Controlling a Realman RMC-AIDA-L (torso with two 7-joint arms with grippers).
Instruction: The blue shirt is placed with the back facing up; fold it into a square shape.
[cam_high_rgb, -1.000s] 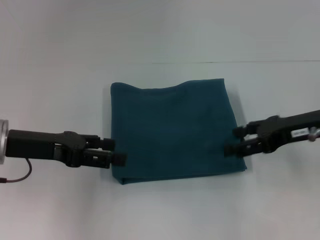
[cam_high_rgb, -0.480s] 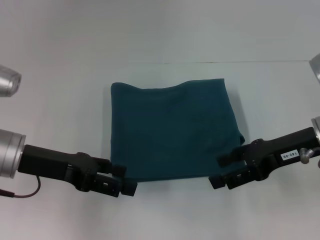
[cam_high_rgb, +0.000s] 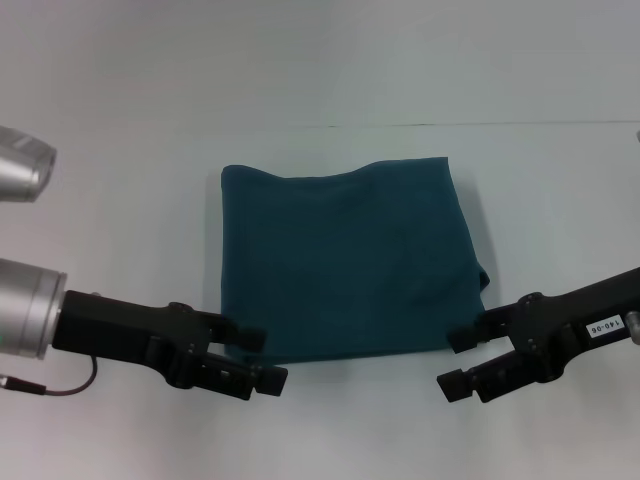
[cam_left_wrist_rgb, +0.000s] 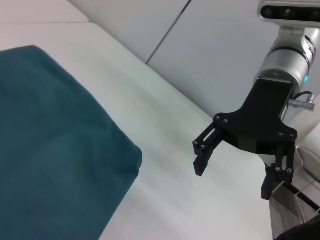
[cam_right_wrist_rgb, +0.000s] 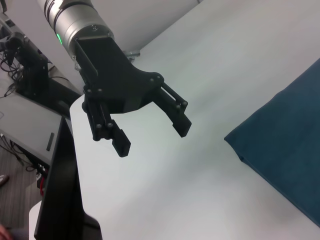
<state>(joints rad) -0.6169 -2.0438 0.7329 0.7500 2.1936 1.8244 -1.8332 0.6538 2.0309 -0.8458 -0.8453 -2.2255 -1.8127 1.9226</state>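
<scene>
The blue shirt (cam_high_rgb: 340, 262) lies folded into a near-square block in the middle of the white table, its plain side up. My left gripper (cam_high_rgb: 263, 360) hovers open just off the shirt's near left corner, holding nothing. My right gripper (cam_high_rgb: 456, 363) is open and empty just off the near right corner. The left wrist view shows the shirt's corner (cam_left_wrist_rgb: 55, 150) and, across from it, the right gripper (cam_left_wrist_rgb: 233, 179) with its jaws spread. In the right wrist view the left gripper (cam_right_wrist_rgb: 153, 139) stands open beside the shirt's edge (cam_right_wrist_rgb: 285, 145).
A thin seam (cam_high_rgb: 450, 124) crosses the table behind the shirt. The table's edge (cam_right_wrist_rgb: 75, 145) drops off behind the left gripper, with a dark stand and cables (cam_right_wrist_rgb: 25, 65) beyond. A silver arm segment (cam_high_rgb: 22, 165) shows at the far left.
Both grippers have drawn back from the shirt's left and right sides toward the near edge of the table and now sit off its front corners. The shirt has not moved.
</scene>
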